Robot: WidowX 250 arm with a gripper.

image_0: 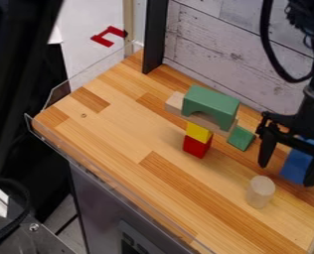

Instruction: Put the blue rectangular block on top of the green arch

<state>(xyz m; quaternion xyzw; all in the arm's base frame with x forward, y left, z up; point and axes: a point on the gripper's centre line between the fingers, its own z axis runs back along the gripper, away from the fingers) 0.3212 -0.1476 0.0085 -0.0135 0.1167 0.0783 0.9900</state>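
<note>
- Step in hand, as judged: the pick-up; green arch point(210, 100), the target, tops the stack at centre.
- Gripper point(287, 173) is released, fingers spread about blue block point(295, 167), which sits at right on the counter point(113, 134).
- Next move calls for closing, lifting clear, then carrying left to the arch's top.
- Count: one red piece point(109, 36), one pale plank point(175, 102), one red block point(196, 147), one yellow block point(198, 132), one arch, one small green block point(240, 138), one pale cylinder point(260, 192), one blue block.
</note>
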